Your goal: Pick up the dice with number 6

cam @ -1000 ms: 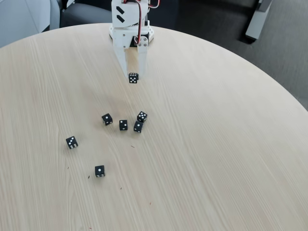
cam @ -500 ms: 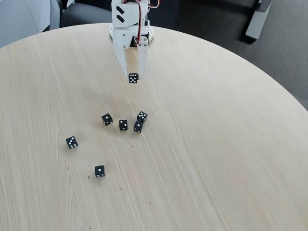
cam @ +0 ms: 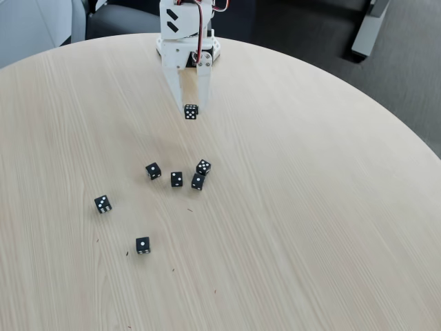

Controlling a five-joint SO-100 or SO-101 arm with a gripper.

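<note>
In the fixed view the dice with number 6 point(cam: 191, 111), a tiny black cube whose showing face is crowded with white pips, sits between the two white fingertips of my gripper point(cam: 192, 110). The gripper hangs down from the white arm base at the table's far edge, and its fingers close in on both sides of this die. I cannot tell whether the die rests on the wood or hangs just above it.
Several other black dice lie on the round light-wood table point(cam: 310, 207): a cluster point(cam: 176, 179) near the middle, one point(cam: 103, 203) to the left and one point(cam: 142, 245) nearer the front. The arm base point(cam: 186, 27) stands at the far edge.
</note>
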